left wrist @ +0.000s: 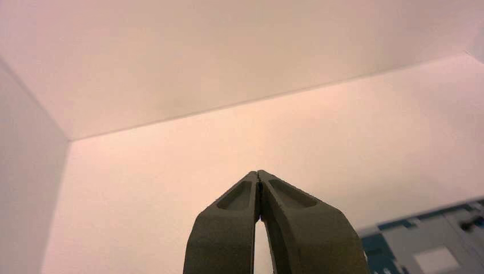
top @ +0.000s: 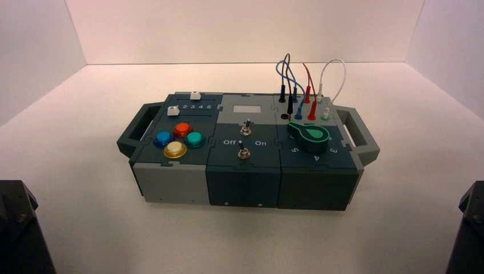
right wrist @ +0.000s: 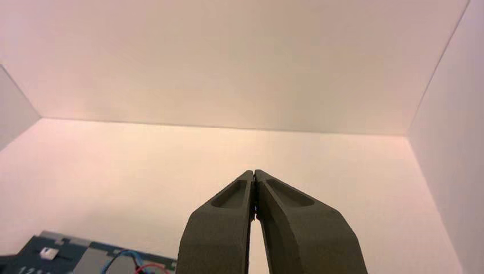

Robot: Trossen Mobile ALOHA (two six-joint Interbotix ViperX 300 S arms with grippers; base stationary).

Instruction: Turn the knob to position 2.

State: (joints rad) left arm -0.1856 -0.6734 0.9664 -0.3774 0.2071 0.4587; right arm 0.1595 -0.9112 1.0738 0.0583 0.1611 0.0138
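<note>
The knob (top: 310, 136) is a round dark teal dial with a bright green teardrop top, on the right section of the box (top: 171, 182). Its pointed tip aims toward the back left. White digits curve round its near side, but I cannot make out position 2 among them. Both arms are at the near corners, well short of the box. My left gripper (left wrist: 259, 174) is shut with nothing between its fingers. My right gripper (right wrist: 253, 173) is shut too and holds nothing. Each points over the table at the back wall.
Coloured wires (top: 308, 85) plug into jacks just behind the knob. Two metal toggle switches (top: 244, 140) stand in the box's middle section. Round push buttons (top: 178, 138) and white sliders (top: 173, 111) sit on the left section. Handles (top: 361, 134) stick out at both ends. White walls enclose the table.
</note>
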